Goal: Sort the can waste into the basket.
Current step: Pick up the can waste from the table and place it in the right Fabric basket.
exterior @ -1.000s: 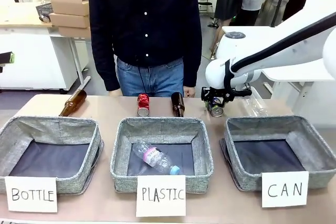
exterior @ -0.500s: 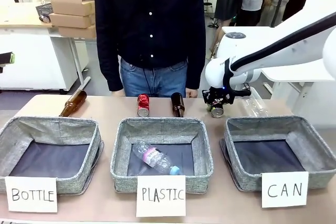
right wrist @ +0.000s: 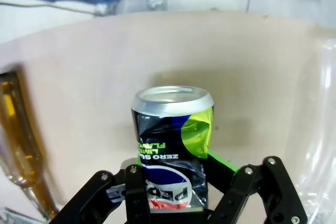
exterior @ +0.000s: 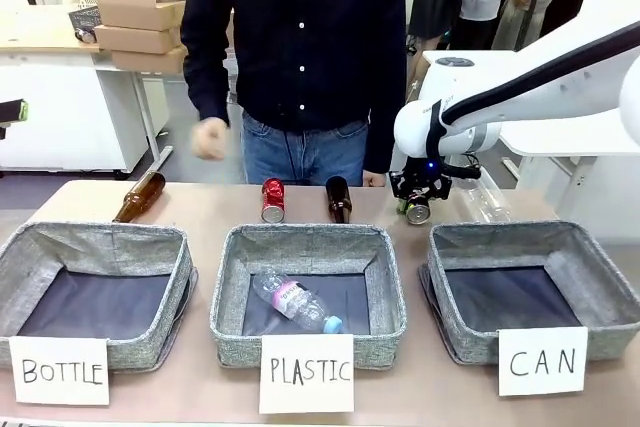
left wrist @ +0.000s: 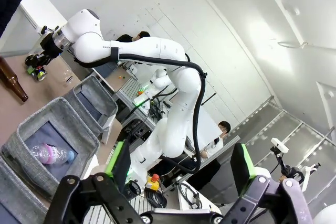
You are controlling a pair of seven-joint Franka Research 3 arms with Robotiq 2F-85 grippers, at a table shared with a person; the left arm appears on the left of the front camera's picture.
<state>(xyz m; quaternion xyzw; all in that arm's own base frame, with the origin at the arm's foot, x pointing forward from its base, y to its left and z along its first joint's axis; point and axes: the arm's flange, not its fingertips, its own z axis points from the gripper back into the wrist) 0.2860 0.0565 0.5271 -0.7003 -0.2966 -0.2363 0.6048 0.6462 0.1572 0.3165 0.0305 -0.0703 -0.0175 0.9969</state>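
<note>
Left gripper: is hanging away from the work with its green pads spread wide and is gripping nothing.
BOTTLE basket: is sitting at the near-left corner of the table and is holding nothing.
Brown glass bottle: is lying on its side at the table's far edge, behind that basket.
Person's hand: is showing blurred above the far edge, apart from every item.
Dented red can: is lying on its side at the far edge, just behind the PLASTIC basket, and is waiting to be sorted.
Clear plastic bottle: is lying on its side inside the PLASTIC basket.
Second brown bottle: is resting at the far edge between the dented red can and the right gripper.
Right gripper: is clamping the black Pepsi can, its jaws drawn in against the can's creased sides, near the far edge just beyond the far-left corner of the CAN basket; the can seems to be hanging just clear of the tabletop.
Crumpled clear bottle: is lying at the far edge, just right of the held can.
CAN basket: is sitting at the near-right corner and is holding nothing yet.
Step in hand: the right arm is probably carrying the can to the CAN basket. It will go best by gripping firmly, raising the can above the basket's far wall, steering clear of the two neighbouring bottles, and opening only over the dark floor.
</note>
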